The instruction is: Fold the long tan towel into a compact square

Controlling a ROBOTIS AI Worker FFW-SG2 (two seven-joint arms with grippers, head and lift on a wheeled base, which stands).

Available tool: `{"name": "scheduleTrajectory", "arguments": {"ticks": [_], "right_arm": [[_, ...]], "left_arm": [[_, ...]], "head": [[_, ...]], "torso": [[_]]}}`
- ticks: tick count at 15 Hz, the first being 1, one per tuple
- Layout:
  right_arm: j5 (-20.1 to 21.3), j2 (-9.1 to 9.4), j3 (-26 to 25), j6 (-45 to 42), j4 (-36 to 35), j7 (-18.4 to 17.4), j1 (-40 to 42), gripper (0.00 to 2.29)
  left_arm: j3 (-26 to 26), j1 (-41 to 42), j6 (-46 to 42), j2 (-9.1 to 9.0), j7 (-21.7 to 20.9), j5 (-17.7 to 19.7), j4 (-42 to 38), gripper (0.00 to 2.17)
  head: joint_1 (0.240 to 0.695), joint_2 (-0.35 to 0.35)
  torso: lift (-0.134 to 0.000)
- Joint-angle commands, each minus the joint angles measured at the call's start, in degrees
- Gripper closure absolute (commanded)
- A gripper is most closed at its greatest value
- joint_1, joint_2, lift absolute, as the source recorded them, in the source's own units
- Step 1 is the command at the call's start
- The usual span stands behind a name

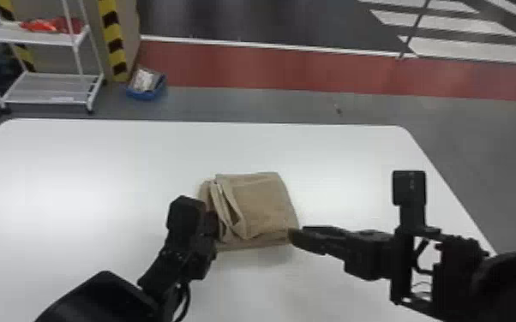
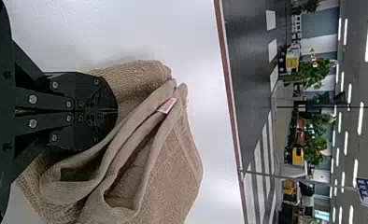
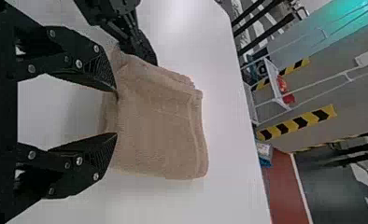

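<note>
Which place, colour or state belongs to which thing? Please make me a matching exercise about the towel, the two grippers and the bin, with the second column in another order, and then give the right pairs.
Things:
1. towel
2. left gripper
3. right gripper
4. bin

Places, colours or states:
A. fingers apart, at the towel's right side
B. blue, on the floor beyond the table
C. fingers together, at the towel's left side
D. tan, folded, lying on the table

Right pairs: 1-D, 2-C, 3-A, 4-B
</note>
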Motion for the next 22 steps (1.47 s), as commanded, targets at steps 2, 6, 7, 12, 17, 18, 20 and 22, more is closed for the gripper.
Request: {"name": "scheduleTrajectory", "arguments": {"ticks": [2,6,7,12,17,18,20,22], "right_arm": [[3.66,2.00,1.86,-1.94,0.56,2.17,3.81,2.14],[11.48,2.79,6.43,-8.79,3.64,0.06,3.28,2.14],[11.92,2.79,6.95,-8.79,6.45,-0.38,1.17,2.13],[13.42,2.88,11.61,-9.50,15.77,-3.19,-7.09,2.14],[16.93,2.79,14.60,-11.25,24.64,-5.48,-15.88,2.13],[18.25,2.88,15.83,-11.25,27.98,-6.01,-18.96,2.13],[18.87,2.88,17.85,-14.77,33.70,-6.97,-24.14,2.13],[19.92,2.97,19.87,-21.80,39.76,-7.41,-28.27,2.13]], "left_arm": [[-0.01,0.33,-0.01,0.04,0.00,0.00,-0.44,2.13],[0.25,1.39,0.34,0.48,0.00,0.00,-2.47,2.13],[0.52,1.92,0.34,0.57,0.00,0.18,-2.82,2.13],[1.49,4.55,1.22,1.71,-0.35,0.35,-8.09,2.13],[5.79,9.56,1.40,5.75,-0.52,2.11,-17.94,2.13],[6.06,10.00,1.22,6.10,-0.52,2.20,-19.17,2.13],[7.02,9.91,1.22,6.19,-1.05,2.64,-19.17,2.13],[7.11,8.95,0.69,6.19,-1.23,3.43,-16.97,2.13]], "head": [[0.695,-0.190],[0.695,-0.176],[0.695,-0.176],[0.695,-0.179],[0.695,-0.148],[0.695,-0.142],[0.695,-0.130],[0.695,-0.124]], "torso": [[-0.124],[-0.124],[-0.124],[-0.124],[-0.124],[-0.124],[-0.124],[-0.124]]}}
